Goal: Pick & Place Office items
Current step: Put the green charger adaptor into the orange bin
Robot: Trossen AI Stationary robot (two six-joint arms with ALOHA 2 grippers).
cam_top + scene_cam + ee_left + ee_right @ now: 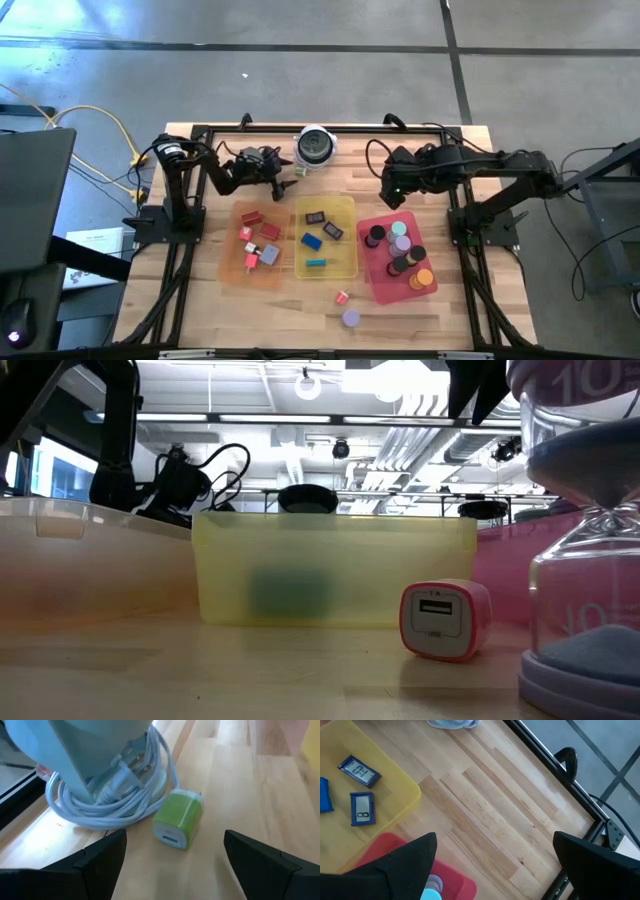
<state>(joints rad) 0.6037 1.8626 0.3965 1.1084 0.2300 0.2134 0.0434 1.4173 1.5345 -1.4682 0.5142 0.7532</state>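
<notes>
My left end effector (170,865) hangs open over the far edge of the bench (300,300), its fingers either side of a green charger block (178,819) that lies just beside a coil of white cable (107,802) wrapped round the silver-and-black object (315,146). If I close carelessly, a finger could snag the cable and drag the whole coil along.

My right end effector (495,865) is open too and empty, above bare wood beyond the far end of the red tray (400,258).

Most items already sit in the trays. Near the front edge, a pink charger (342,296) and a purple hourglass (351,318) lie loose; the trays stand between both arms and them.
</notes>
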